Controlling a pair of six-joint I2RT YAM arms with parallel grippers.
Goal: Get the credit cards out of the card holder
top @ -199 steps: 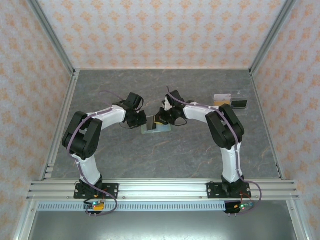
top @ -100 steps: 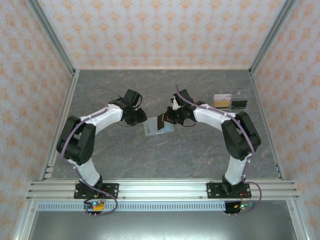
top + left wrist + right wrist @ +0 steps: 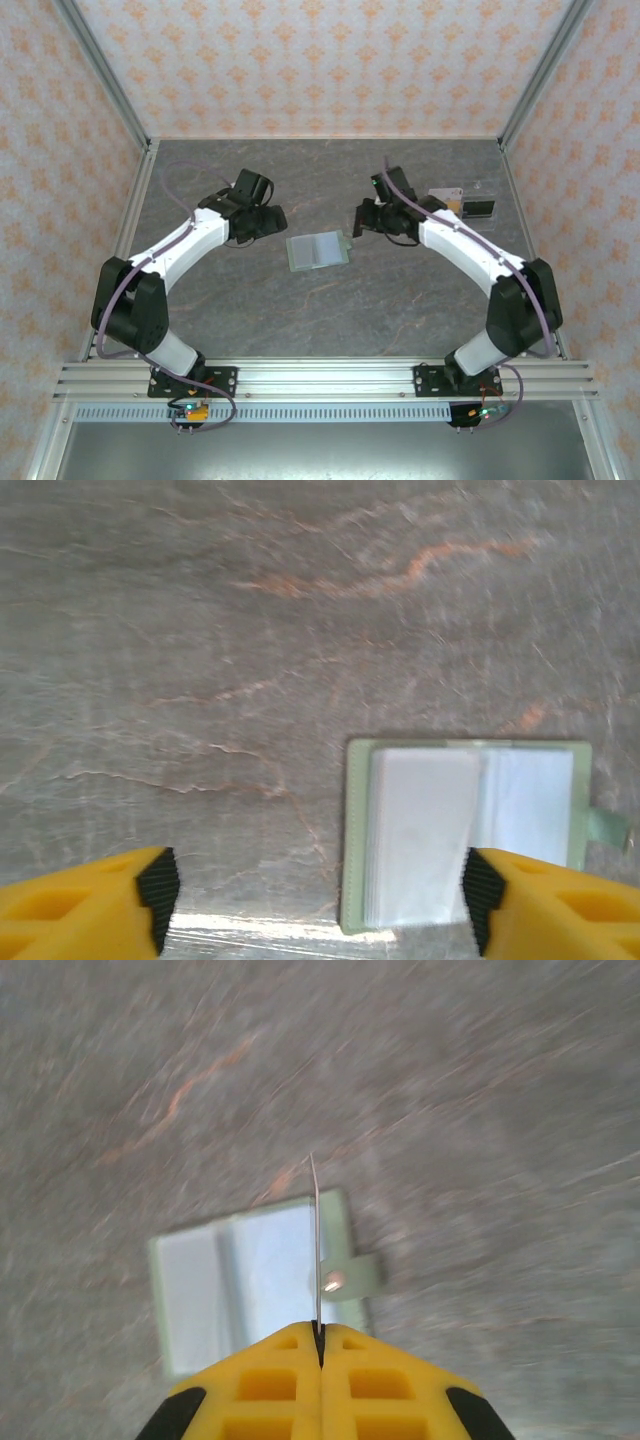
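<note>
The sage-green card holder (image 3: 318, 251) lies open and flat on the grey table, its pale pockets facing up. In the left wrist view the card holder (image 3: 465, 830) sits at the lower right, partly between the fingers. My left gripper (image 3: 272, 222) hovers open just left of the holder, and the left gripper (image 3: 320, 900) holds nothing. My right gripper (image 3: 360, 218) is up and to the right of the holder, shut on a credit card. In the right wrist view that thin card (image 3: 314, 1240) stands edge-on from the right gripper (image 3: 319, 1332), above the holder (image 3: 250, 1280).
An orange-yellow card (image 3: 446, 199) and a dark card (image 3: 482, 208) lie loose at the back right, beside a small clear piece (image 3: 482, 187). The holder's snap strap (image 3: 350, 1278) sticks out on its right side. Metal frame rails edge the table.
My left gripper has let go of the holder, opened and drawn back to the left. The right gripper has pulled a card out and moved right. The holder now lies flat.
</note>
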